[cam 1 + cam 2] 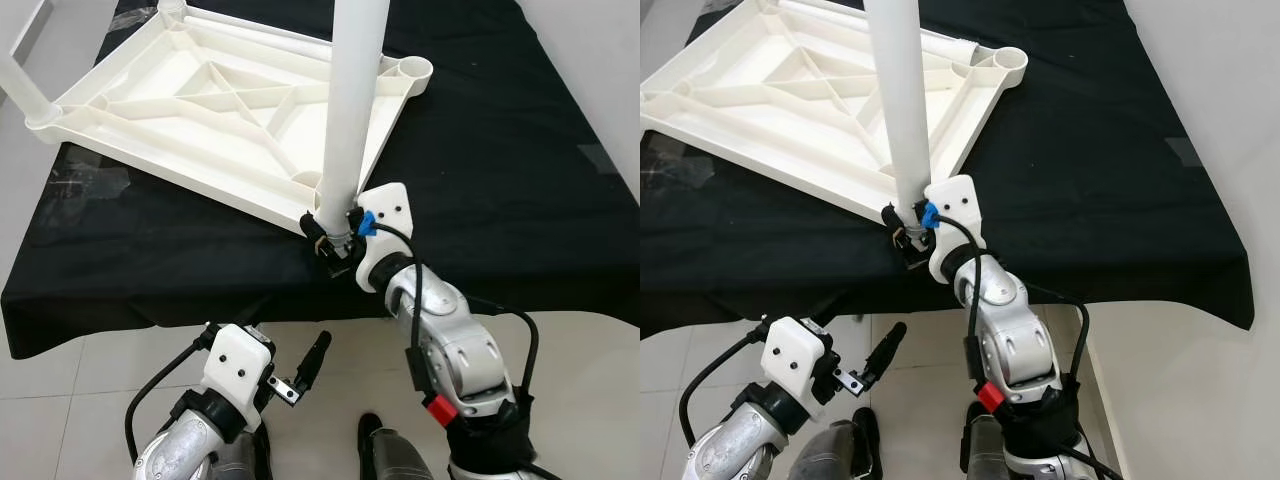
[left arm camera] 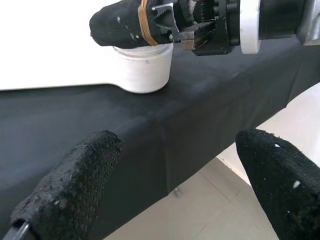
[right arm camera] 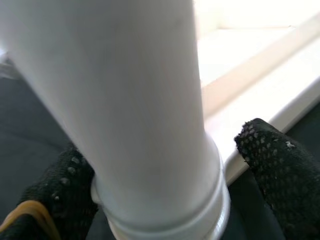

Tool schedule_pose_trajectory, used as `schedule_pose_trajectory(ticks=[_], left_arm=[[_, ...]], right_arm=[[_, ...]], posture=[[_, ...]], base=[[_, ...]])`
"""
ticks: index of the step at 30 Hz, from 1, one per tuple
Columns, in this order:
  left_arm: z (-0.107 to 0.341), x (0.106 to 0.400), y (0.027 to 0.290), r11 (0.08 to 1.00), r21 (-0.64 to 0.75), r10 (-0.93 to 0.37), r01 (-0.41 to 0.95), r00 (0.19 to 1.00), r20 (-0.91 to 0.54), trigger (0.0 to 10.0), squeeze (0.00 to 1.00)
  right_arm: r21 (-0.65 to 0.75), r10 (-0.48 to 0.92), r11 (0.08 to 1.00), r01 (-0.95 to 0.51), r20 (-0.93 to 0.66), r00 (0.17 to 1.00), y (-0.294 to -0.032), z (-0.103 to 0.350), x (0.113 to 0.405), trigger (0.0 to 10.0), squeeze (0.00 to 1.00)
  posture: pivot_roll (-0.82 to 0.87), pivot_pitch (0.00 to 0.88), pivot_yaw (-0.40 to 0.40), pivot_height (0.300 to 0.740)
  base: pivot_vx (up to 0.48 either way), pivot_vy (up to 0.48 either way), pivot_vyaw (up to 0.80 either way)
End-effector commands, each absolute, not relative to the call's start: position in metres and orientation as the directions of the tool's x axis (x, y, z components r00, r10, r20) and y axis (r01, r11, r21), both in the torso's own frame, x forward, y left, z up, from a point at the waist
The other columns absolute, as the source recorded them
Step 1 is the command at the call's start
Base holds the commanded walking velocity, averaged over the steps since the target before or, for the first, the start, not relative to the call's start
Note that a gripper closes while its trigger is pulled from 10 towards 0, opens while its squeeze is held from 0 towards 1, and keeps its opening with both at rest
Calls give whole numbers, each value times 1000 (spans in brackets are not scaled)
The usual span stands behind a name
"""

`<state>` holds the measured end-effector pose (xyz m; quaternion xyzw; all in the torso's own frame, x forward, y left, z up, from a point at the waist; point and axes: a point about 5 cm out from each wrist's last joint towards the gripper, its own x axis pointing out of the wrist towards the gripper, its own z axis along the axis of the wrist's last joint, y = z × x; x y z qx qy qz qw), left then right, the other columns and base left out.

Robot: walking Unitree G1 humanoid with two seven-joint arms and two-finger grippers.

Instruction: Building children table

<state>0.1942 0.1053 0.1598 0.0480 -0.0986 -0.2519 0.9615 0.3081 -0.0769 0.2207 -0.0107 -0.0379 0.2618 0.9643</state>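
The white tabletop [image 1: 150, 110] lies upside down on a table covered with a black cloth [image 1: 500, 180]. A white table leg [image 1: 350, 100] stands upright in the tabletop's near corner socket [image 2: 142, 70]. My right gripper [image 1: 330, 242] is open around the base of this leg, one black finger [image 3: 280, 165] on each side. My left gripper [image 1: 300, 372] hangs open below the table's front edge and holds nothing. In the left wrist view its fingers [image 2: 75, 185] frame the cloth edge and the socket.
Another white leg [image 1: 22, 88] sticks out from the tabletop's far left corner. The right corner socket [image 1: 410, 70] holds no leg. The cloth hangs over the front edge above pale floor tiles [image 1: 100, 380]. A white wall [image 1: 1230, 100] runs along the right.
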Motion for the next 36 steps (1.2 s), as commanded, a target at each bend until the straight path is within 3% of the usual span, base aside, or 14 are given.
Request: schedule_pose_trajectory(ticks=[1,3,5,8,13,21,22,27,36], left_arm=[[152,192,105,869,141,-491,474,860,136,10000,0],[152,192,104,869,142,-491,474,860,137,10000,0],[151,193,103,869,142,-492,474,859,139,10000,0],[151,193,102,869,141,-492,475,859,140,10000,0],[151,193,100,869,138,-493,476,857,147,10000,0],[151,192,99,869,136,-493,476,857,150,10000,0],[151,192,99,869,136,-493,476,857,151,10000,0],[150,191,99,869,136,-493,476,857,151,10000,0],[150,189,100,866,134,-499,483,854,148,10000,0]], right_arm=[[-46,563,826,-562,114,819,-76,227,309,10000,1000],[-59,613,789,-612,135,778,-78,233,311,10000,1000],[-113,703,711,-694,153,695,-81,244,314,10000,0],[-158,759,651,-743,156,632,-84,251,317,10000,0],[-247,915,404,-881,118,386,-94,274,321,10000,0],[-261,947,318,-912,121,296,-98,288,327,9804,0],[-266,953,301,-916,129,275,-99,292,330,0,0],[-282,968,246,-927,118,221,-101,293,335,0,0],[-247,965,259,-934,106,240,-101,278,333,0,0]], posture=[[18,323,-18,740],[20,317,-20,740],[21,311,-24,740],[21,308,-27,740],[22,303,-32,740],[23,305,-35,740],[26,305,-34,740],[28,304,-29,740],[28,308,-24,740]], base=[[0,0,0],[0,0,0],[0,0,0],[0,0,0],[0,0,0],[0,0,0],[0,0,0],[0,0,0],[0,0,0]])
